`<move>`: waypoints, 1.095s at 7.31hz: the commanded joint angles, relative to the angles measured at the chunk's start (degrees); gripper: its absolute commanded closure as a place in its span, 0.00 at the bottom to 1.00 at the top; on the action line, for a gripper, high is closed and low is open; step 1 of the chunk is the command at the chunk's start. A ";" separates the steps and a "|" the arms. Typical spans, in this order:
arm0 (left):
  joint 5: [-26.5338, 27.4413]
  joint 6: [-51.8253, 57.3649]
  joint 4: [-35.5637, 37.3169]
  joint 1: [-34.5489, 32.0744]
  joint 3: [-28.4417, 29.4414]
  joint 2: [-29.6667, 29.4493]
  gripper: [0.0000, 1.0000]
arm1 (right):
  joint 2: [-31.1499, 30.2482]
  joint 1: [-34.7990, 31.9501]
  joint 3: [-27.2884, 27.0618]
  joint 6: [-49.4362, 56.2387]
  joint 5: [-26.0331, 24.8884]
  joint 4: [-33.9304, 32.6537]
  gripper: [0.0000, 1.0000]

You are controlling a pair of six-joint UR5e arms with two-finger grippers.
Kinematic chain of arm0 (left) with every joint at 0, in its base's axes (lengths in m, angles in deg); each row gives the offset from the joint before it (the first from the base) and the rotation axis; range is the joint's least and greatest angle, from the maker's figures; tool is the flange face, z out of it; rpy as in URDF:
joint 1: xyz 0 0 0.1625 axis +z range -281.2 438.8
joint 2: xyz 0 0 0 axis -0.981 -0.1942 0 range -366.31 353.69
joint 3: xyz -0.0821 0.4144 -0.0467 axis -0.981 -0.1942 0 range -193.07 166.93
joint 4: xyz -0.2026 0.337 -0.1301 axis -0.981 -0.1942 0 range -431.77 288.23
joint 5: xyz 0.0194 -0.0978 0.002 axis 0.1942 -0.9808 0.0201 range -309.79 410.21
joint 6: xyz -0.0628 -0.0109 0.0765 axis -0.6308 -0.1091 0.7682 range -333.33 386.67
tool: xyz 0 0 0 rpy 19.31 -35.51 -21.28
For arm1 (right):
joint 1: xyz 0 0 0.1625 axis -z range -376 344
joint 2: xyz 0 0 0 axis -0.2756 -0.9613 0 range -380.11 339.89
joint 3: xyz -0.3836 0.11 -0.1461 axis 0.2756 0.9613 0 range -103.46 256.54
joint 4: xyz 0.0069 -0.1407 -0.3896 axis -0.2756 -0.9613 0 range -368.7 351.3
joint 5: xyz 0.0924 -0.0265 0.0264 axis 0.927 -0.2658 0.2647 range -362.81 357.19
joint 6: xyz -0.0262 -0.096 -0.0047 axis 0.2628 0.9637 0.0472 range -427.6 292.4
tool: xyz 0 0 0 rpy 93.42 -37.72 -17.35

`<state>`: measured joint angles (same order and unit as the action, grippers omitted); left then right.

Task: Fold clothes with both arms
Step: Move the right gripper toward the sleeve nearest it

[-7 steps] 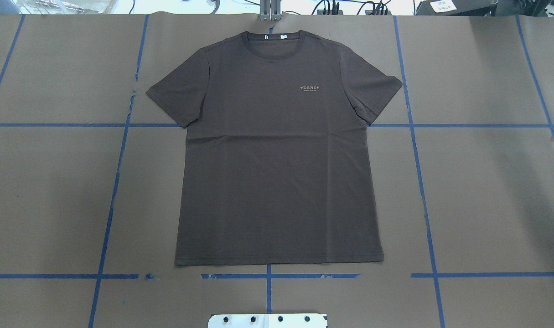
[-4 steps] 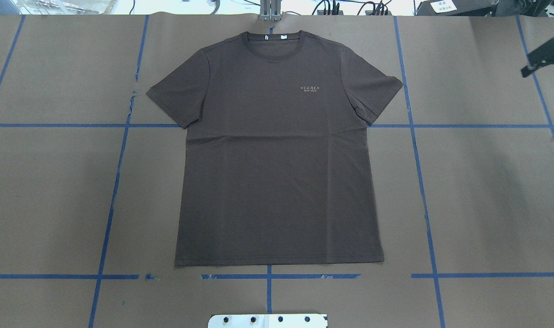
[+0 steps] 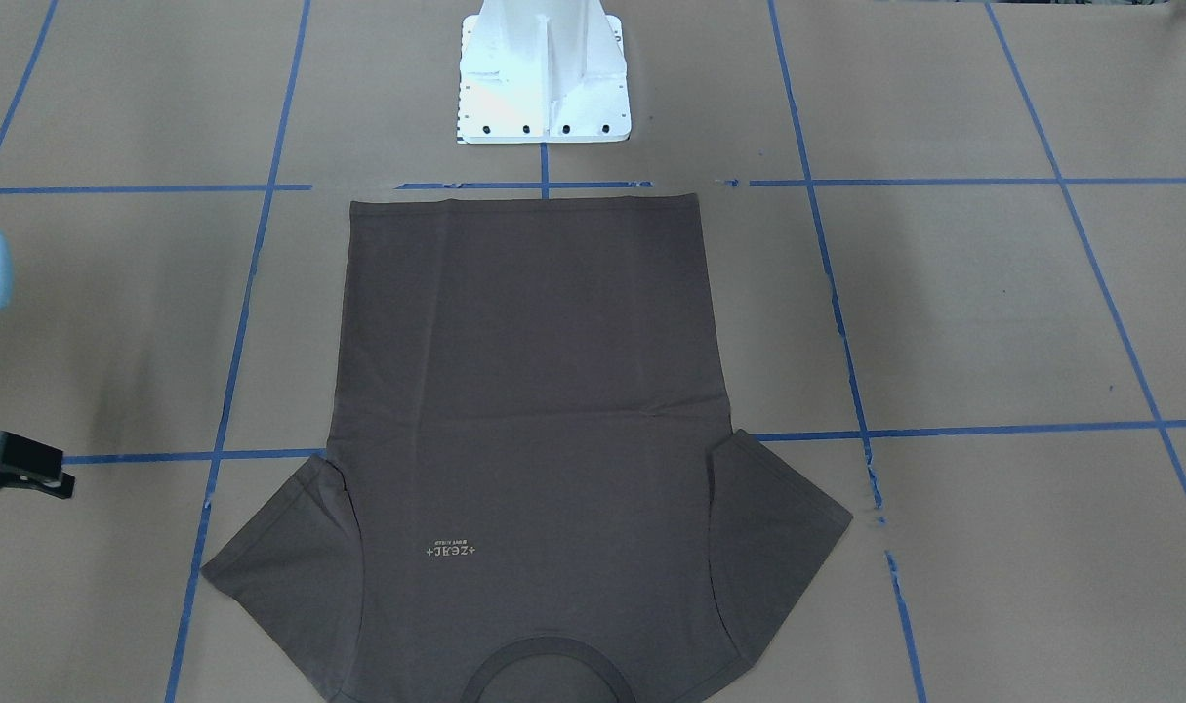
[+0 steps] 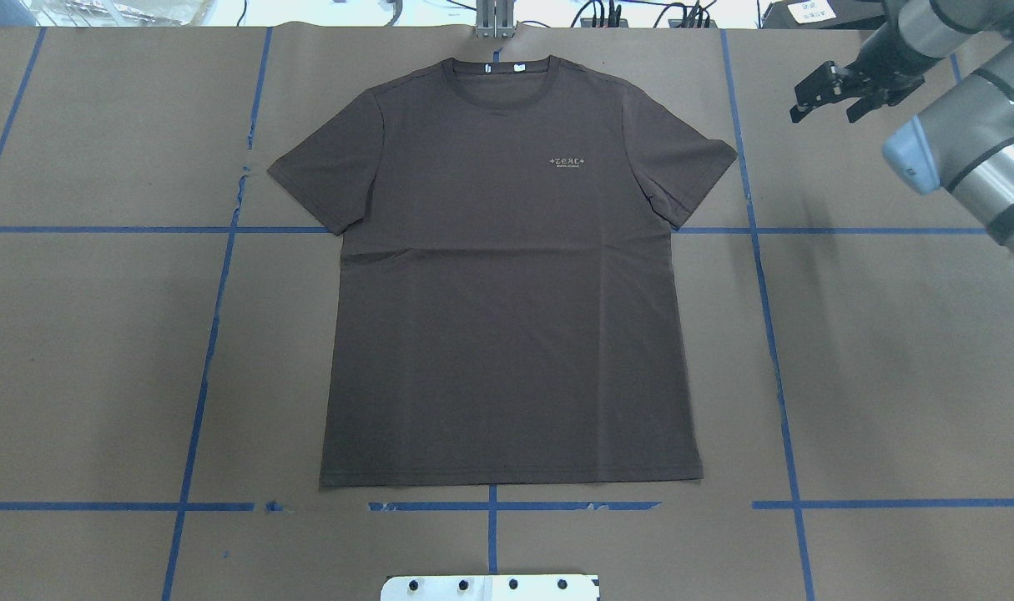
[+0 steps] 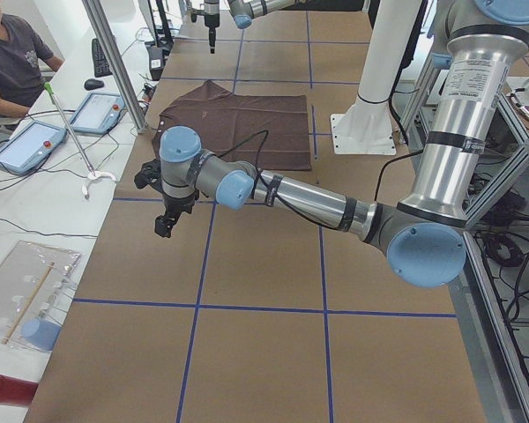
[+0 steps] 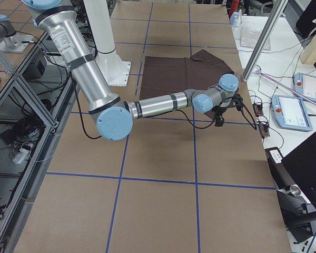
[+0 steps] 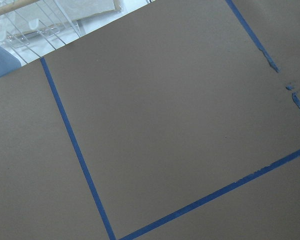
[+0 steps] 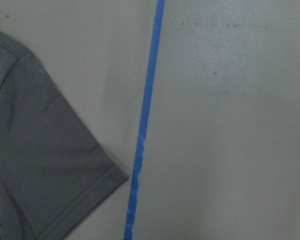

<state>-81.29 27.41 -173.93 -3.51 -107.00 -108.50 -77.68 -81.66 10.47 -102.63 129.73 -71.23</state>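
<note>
The dark brown-grey T-shirt (image 4: 507, 275) lies flat and spread on the brown paper, collar away from the robot, with pale lettering on its chest. It also shows in the front view (image 3: 534, 391). My right gripper (image 4: 825, 107) hangs open above the paper, to the right of the shirt's right sleeve (image 8: 45, 165) and apart from it, with nothing between its fingers. My left gripper (image 5: 165, 227) shows only in the exterior left view, over bare paper well off the shirt's left side; it is open.
The white pedestal base (image 3: 542, 78) stands at the near edge behind the shirt's hem. Blue tape lines (image 4: 765, 334) grid the paper. A person (image 5: 13, 62) sits at a side bench with pendants (image 5: 26, 145), beside a metal post (image 5: 115, 62).
The right arm has come into the overhead view from the right edge and moved left towards the shirt's right sleeve. The shirt has not moved.
</note>
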 commanded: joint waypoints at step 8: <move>-0.25 -1.88 -1.82 0.13 0.24 -0.02 0.00 | 9.14 9.33 13.52 -3.46 -11.33 5.14 0.01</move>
<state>-81.51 25.52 -175.73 -3.38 -106.77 -108.53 -68.81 -72.38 23.14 -106.12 119.13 -66.10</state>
